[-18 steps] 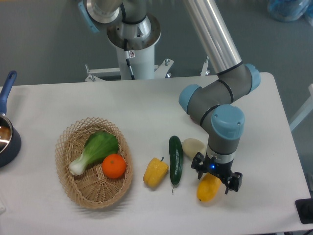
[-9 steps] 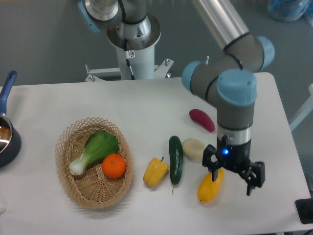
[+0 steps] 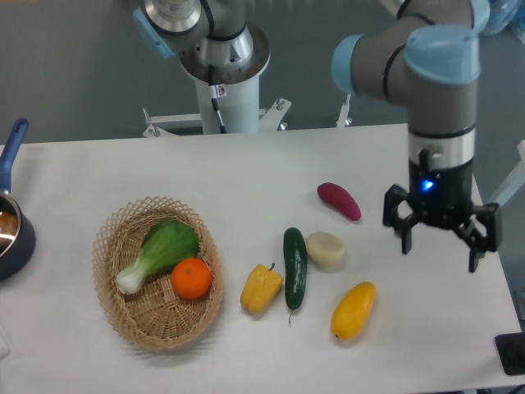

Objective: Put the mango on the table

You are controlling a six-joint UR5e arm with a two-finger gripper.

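Note:
The mango, smooth, oval and yellow-orange, lies on the white table near the front right, free of the gripper. My gripper hangs open and empty above and to the right of the mango, well clear of it, with its fingers spread wide.
A wicker basket at the front left holds a green bok choy and an orange. A yellow pepper, a cucumber, a pale round piece and a dark red sweet potato lie near the mango. A pot sits at the left edge.
The gripper has let go of the mango, risen and moved up and to the right. The mango stays lying on the table.

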